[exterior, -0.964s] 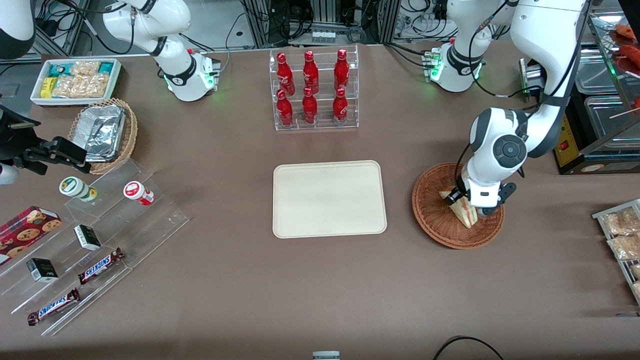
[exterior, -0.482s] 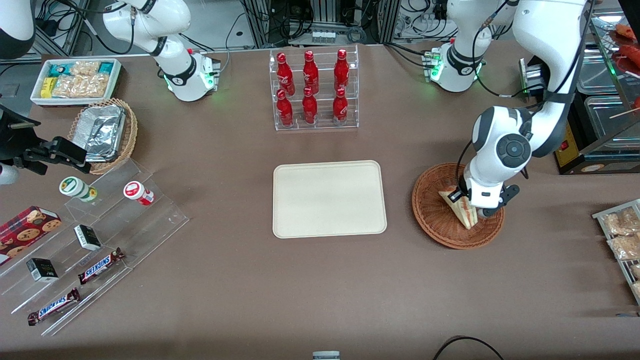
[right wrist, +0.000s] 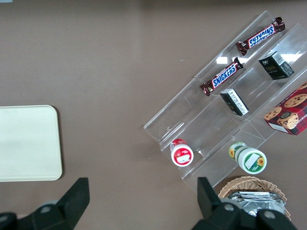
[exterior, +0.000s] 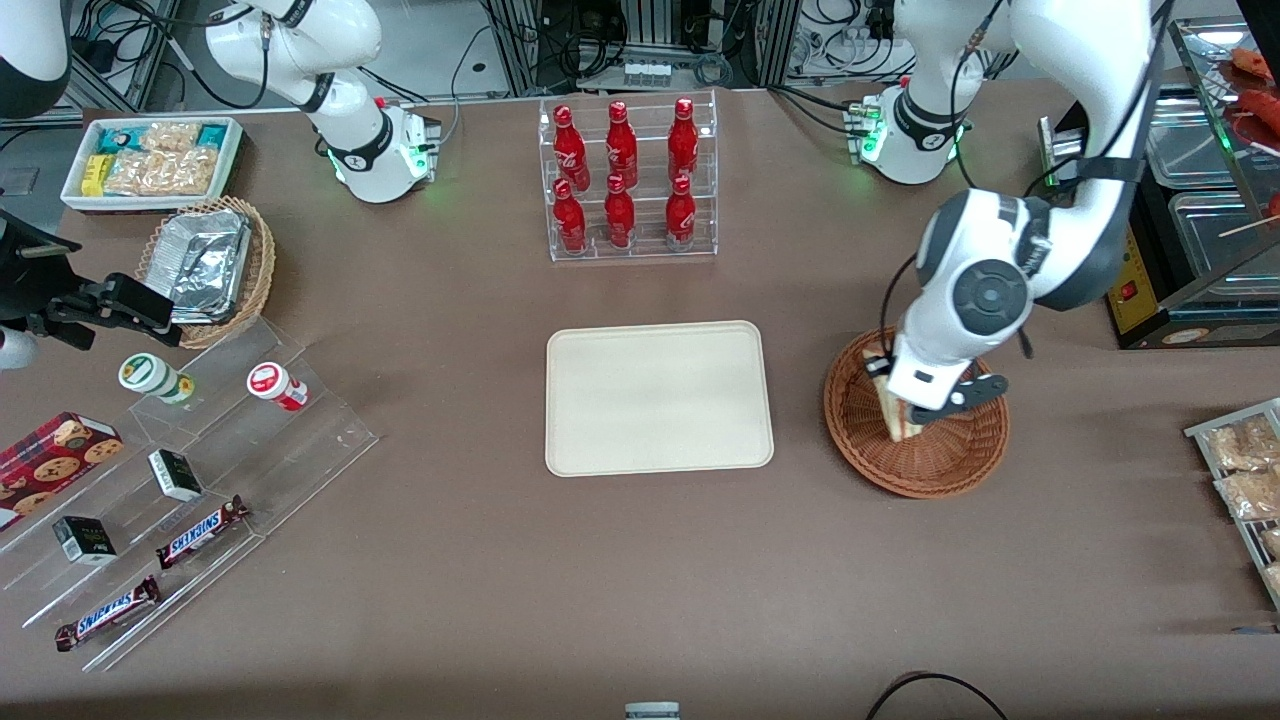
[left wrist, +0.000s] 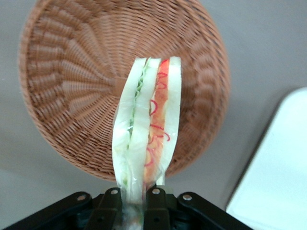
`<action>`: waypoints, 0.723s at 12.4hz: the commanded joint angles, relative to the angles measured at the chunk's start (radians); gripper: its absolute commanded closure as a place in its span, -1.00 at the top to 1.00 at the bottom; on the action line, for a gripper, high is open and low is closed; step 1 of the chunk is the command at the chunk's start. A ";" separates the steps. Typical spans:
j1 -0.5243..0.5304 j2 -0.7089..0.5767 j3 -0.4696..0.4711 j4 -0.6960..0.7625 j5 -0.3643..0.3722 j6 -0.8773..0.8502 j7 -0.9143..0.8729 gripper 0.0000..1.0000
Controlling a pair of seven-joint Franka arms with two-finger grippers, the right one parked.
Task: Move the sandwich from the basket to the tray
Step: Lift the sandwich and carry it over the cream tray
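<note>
Brown table; end effector [left wrist: 136,199] clamped on red-and-green-layered sandwich [left wrist: 146,124] above basket [left wrist: 72,96].

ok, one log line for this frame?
phase: lift | gripper: shut on sandwich, above basket | tray: bare | sandwich not yet over tray

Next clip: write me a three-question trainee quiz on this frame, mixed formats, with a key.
1. True or false: the gripper is shut on the sandwich.
2. The sandwich is: A) lying on the tray; B) held above the basket; C) resting on the table.
3. Fill in: the tray holds ____ items.

Key: 1 true. 2 B; the left wrist view shows the wedge clamped between the fingers, with the basket's weave beneath it. 3 no.
</note>
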 commanded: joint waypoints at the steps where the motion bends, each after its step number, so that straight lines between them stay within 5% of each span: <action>1: -0.108 0.048 0.008 0.058 0.004 -0.021 0.014 -0.91; 9: -0.387 0.353 0.005 0.413 -0.053 -0.011 -0.290 -0.91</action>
